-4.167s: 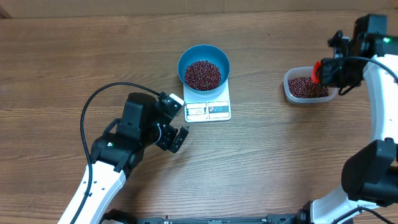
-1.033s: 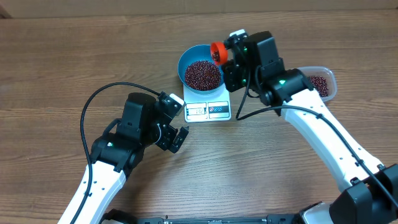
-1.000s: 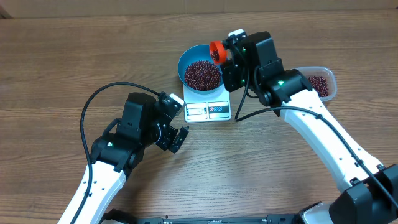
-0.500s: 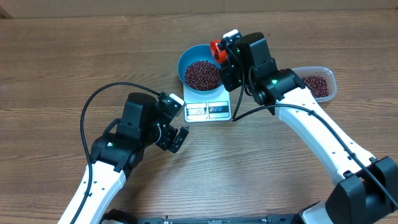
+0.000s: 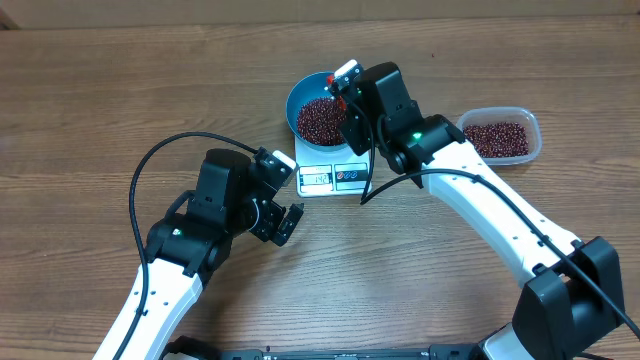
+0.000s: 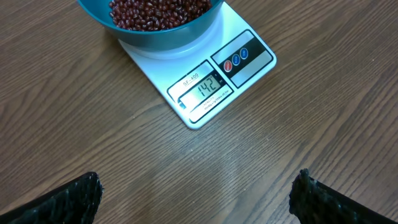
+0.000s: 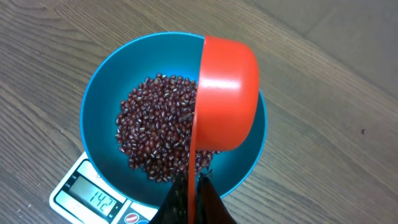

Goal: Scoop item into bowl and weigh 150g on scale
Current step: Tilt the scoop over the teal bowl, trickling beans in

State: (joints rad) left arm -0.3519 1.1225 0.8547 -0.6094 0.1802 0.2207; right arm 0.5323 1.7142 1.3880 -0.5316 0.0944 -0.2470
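Note:
The blue bowl [image 5: 305, 92] stands on the white scale [image 5: 336, 177] and holds a heap of dark red-brown beans [image 5: 318, 118]. My right gripper [image 7: 191, 182] is shut on the thin handle of a red scoop [image 7: 227, 93]. The scoop hangs tipped on its side over the bowl [image 7: 93, 93], above the beans [image 7: 155, 130]. In the left wrist view the scale's display [image 6: 208, 87] shows 142. My left gripper [image 5: 285, 222] rests open over bare table, below and left of the scale, with nothing between its fingers [image 6: 74, 199].
A clear plastic tub [image 5: 500, 137] holding more beans sits on the table to the right of the scale. A black cable [image 5: 150, 170] loops over the table by the left arm. The right arm stretches from the lower right up to the bowl.
The right arm has swung left from the tub with the scoop and now holds it over the bowl, tipped on its side. The left arm has not moved.

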